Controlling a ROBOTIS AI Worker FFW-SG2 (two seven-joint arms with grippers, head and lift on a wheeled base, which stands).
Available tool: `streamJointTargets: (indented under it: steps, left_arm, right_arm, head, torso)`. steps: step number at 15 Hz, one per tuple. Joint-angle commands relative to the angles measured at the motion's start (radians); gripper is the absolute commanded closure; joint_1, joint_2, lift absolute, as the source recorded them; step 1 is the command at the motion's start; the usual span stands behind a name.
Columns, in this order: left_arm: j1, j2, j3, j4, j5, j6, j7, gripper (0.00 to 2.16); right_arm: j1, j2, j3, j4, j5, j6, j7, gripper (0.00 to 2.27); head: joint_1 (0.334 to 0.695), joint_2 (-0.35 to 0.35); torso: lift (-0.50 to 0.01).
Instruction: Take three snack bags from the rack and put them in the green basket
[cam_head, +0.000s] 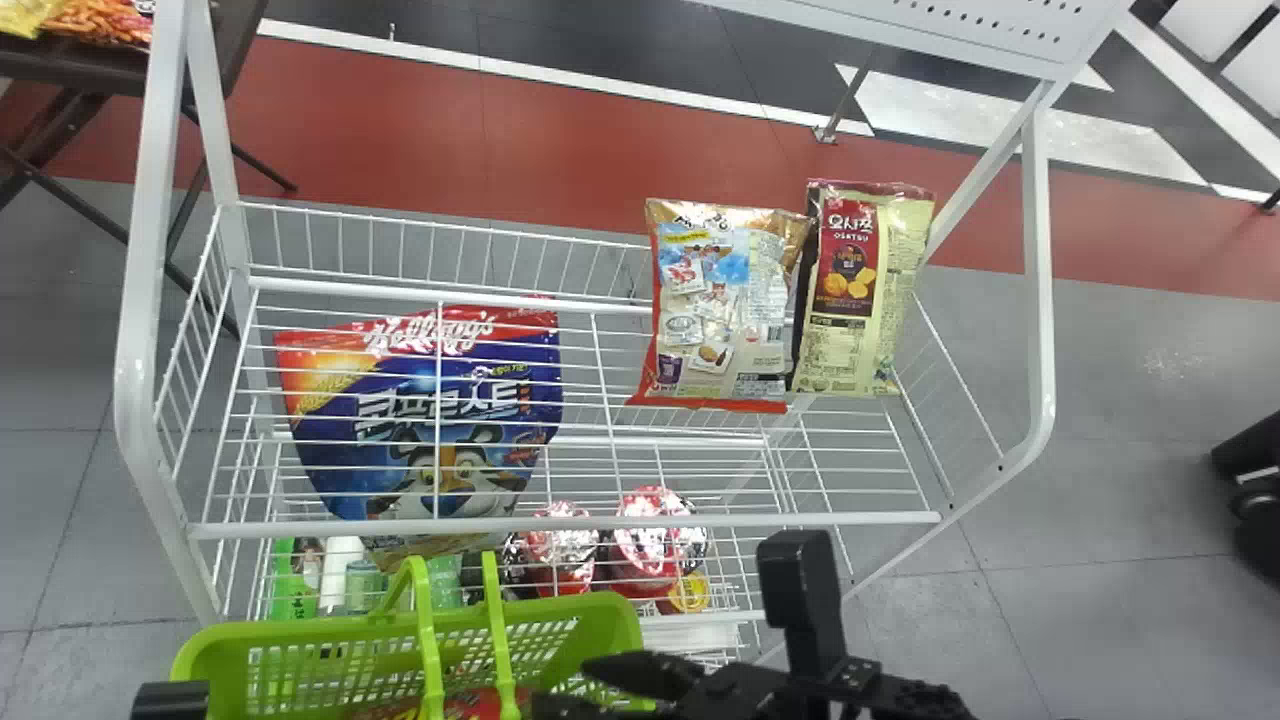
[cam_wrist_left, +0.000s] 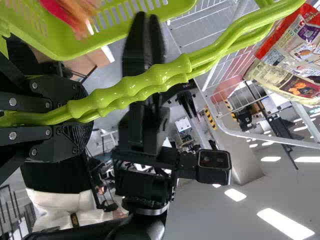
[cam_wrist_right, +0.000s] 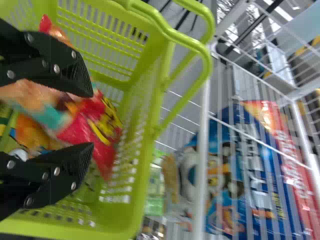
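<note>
**Right claw stands wide over a filling green basket**

From where I stand, the green basket (cam_head: 615, 612) is on the near side, in front of the left half of the white wire rack (cam_head: 565, 522). The left claw (cam_wrist_left: 82, 117) is narrow, closed around the basket's handles (cam_wrist_left: 135, 92), which run between its fingers.

The right claw (cam_head: 570, 688) is over the basket, its fingers spread wide. Below them, inside the basket, there's a red snack bag (cam_wrist_right: 95, 135) with yellow lettering, and orange packaging (cam_wrist_right: 30, 132) beside it. Part of this is blurred, and I can't tell whether the red bag touches the fingers.

On the rack's upper shelf, toward the right, two more snack bags stand side by side: a beige one with a red lower edge (cam_head: 715, 310), and just right of it a pale yellow one with a dark red panel (cam_head: 865, 290). Beneath that shelf, on the left, a big blue and red cereal bag (cam_head: 430, 420) shows through the wires. Red-and-white containers (cam_head: 645, 540) sit lower down, right of it. At the far left, more bags (cam_head: 95, 25) lie on a dark surface (cam_head: 120, 72).
</note>
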Motion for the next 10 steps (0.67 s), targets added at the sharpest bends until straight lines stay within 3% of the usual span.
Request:
streamJointTargets:
  steps: [1,3,6,10]
  left_arm:
    - [-0.002,0.000,-0.003,0.002,0.000,0.000,0.000,2.11]
    - [0.000,0.001,-0.013,0.002,-0.005,0.000,0.000,2.11]
    - [0.003,0.006,-0.025,0.000,-0.011,0.000,0.003,2.11]
    - [0.003,0.020,-0.046,-0.011,-0.019,0.025,0.006,2.12]
  right_arm:
    - [0.025,0.033,-0.070,0.005,-0.039,-0.229,-0.011,0.06]
    - [0.025,0.067,-0.107,0.035,-0.054,-0.453,-0.062,0.09]
    - [-0.020,0.067,-0.104,0.123,-0.054,-0.793,-0.271,0.09]
    - [-0.241,0.094,-0.147,0.265,-0.004,-0.738,-0.346,0.09]
  head:
    - [0.695,-0.350]
    - [0.695,-0.350]
    - [0.695,-0.350]
    - [0.695,-0.350]
  torso:
    - [-0.006]
    - [-0.006]
    - [-0.006]
    - [-0.006]
